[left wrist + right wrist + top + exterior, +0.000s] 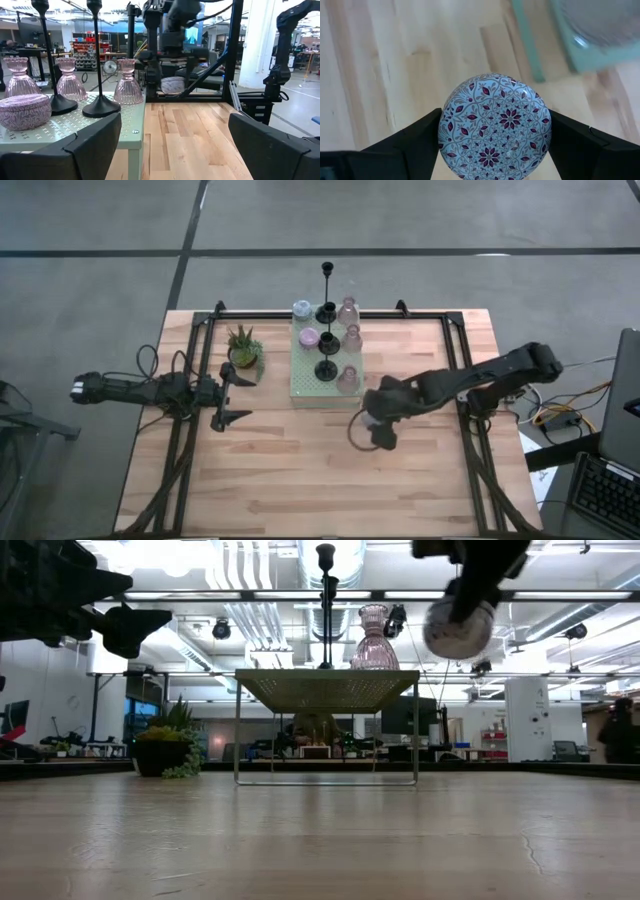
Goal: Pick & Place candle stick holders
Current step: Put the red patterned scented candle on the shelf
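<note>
Patterned pastel holder [494, 126] in right claw [495, 145], above the table [300, 470]

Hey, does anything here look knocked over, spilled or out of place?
Nothing stands out. The pink ribbed glass holders and black thin-stemmed holders stand upright on the pale green perforated board. The right tool holds a round blue floral-patterned holder above the bare wooden table.

pale wood table [300, 470] with green perforated board [307, 384] and small potted plant [244, 347]
</note>
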### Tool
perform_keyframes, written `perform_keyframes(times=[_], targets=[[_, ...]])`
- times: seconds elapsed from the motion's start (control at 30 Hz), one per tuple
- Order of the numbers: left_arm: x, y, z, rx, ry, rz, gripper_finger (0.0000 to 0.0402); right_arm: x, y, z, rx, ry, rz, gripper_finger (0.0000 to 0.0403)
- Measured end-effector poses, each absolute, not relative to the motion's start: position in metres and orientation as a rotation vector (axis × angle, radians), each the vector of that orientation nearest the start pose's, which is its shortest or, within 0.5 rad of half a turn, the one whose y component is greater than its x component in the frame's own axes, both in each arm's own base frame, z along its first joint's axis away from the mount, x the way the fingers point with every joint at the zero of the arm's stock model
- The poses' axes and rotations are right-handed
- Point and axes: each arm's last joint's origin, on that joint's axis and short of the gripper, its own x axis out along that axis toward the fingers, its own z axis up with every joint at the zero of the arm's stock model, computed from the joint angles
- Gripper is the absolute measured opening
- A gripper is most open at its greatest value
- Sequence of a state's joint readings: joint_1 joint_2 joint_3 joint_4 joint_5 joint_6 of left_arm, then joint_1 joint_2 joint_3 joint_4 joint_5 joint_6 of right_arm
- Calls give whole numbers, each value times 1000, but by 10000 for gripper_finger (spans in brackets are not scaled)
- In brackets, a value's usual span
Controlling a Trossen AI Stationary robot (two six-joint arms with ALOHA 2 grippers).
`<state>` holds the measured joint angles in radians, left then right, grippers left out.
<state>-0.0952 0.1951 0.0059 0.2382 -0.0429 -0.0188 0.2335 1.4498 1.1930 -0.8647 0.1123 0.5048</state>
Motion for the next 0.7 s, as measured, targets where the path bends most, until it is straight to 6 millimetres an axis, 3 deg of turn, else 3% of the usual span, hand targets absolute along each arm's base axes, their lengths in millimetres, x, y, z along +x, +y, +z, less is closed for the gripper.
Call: perform_keyframes(times=[0.43,0.7], targets=[[109,-9,172,-22,-48,-52,374,349,99,271,105,1160,-75,304],[109,-9,172,-22,-48,-53,374,378,121,239,74,1198,-26,303]])
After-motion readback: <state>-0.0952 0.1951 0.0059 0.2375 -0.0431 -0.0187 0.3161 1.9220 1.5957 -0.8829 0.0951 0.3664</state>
